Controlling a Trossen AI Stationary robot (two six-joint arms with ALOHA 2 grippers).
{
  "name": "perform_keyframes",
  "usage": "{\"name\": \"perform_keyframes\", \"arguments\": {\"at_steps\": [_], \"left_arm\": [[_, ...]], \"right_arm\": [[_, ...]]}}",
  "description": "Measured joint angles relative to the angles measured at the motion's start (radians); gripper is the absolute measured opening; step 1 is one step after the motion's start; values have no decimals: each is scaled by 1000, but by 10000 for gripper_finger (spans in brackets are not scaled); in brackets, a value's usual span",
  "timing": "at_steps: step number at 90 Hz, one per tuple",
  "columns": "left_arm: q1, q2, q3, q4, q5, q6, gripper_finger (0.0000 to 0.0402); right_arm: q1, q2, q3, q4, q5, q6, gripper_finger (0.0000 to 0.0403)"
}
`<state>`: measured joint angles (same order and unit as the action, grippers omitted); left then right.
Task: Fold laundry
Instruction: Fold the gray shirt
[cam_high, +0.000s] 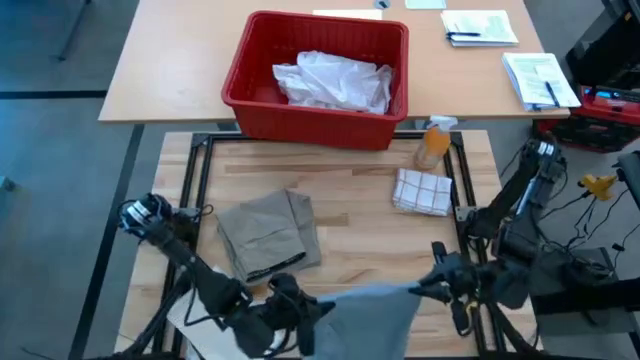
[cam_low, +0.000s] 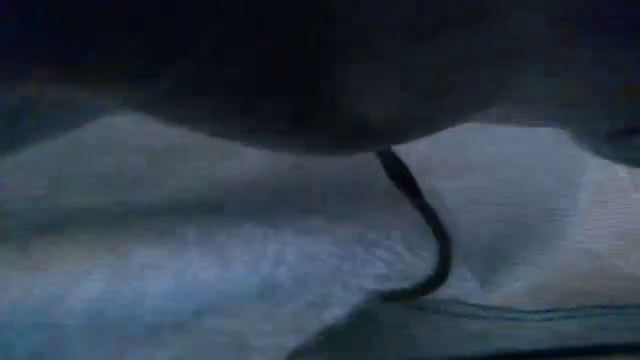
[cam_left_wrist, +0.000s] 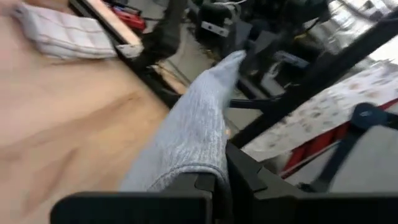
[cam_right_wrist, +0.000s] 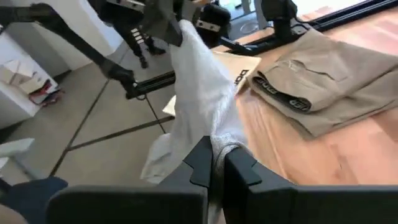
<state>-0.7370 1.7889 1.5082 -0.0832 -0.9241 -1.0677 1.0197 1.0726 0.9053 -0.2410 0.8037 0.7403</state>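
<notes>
Pale butcher-block wood of the table (cam_high: 350, 175) carried a folded khaki-tan garment (cam_high: 268, 235) at its middle, laid flat and apart, probably so the near edge stayed free for the next piece. There a soft grey knit T-shirt (cam_high: 370, 305) hung stretched between the left gripper (cam_high: 300, 312) and the right gripper (cam_high: 440, 282). Each gripper's jaws were clamped on an edge, apparently to spread the cloth before folding.

Grey fabric (cam_low: 200, 270) fills view; dark cable (cam_low: 425, 215) curves.
</notes>
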Motion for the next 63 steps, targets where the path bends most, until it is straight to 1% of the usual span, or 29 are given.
{"name": "perform_keyframes", "arguments": {"at_steps": [10, 16, 30, 41, 46, 50, 58, 63], "left_arm": [[31, -3, 0, -82, 0, -89, 0], [46, -3, 0, -124, 1, -103, 0], [81, -3, 0, -221, 4, -146, 0], [117, -5, 0, -258, 81, -143, 0], [132, -5, 0, -286, 91, -141, 0], [146, -6, 0, -301, 108, -111, 0], [186, -18, 0, -337, 207, -49, 0], [208, -22, 0, -355, 232, -32, 0]], "right_arm": [[-51, -31, -50, 6, -40, -7, 0], [-84, -49, -86, 8, -76, -22, 0], [-138, -109, -144, 17, -107, -29, 0], [-188, -139, -166, 15, -155, -49, 0], [-208, -154, -177, 15, -174, -53, 0], [-226, -165, -189, 17, -191, -55, 0], [-269, -190, -221, 10, -246, -52, 0], [-295, -206, -244, 12, -266, -47, 0]]}}
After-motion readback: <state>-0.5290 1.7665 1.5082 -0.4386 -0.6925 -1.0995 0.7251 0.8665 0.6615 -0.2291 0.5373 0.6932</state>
